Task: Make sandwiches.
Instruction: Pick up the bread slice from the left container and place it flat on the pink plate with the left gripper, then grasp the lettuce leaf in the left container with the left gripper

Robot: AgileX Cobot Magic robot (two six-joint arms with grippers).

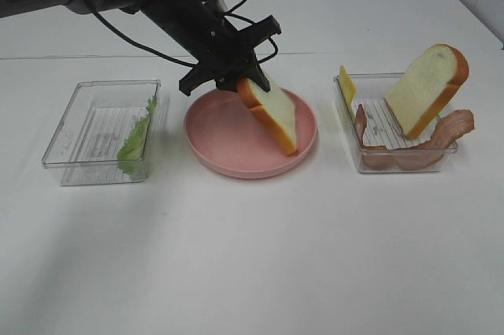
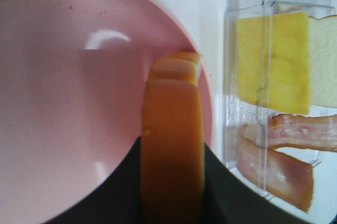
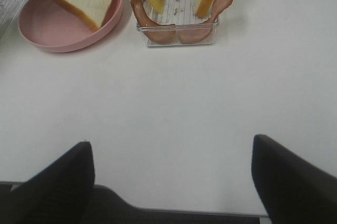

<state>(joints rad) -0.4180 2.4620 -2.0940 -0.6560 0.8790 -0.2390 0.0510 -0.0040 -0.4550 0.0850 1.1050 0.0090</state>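
Plate lies between left tray and right tray (bread over it).

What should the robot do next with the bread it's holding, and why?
Probably lower the bread slice until it lies flat on the pink plate. The left fingers hold it by the crust, tilted above the plate, and no other food lies there, so it looks like the sandwich's bottom layer.
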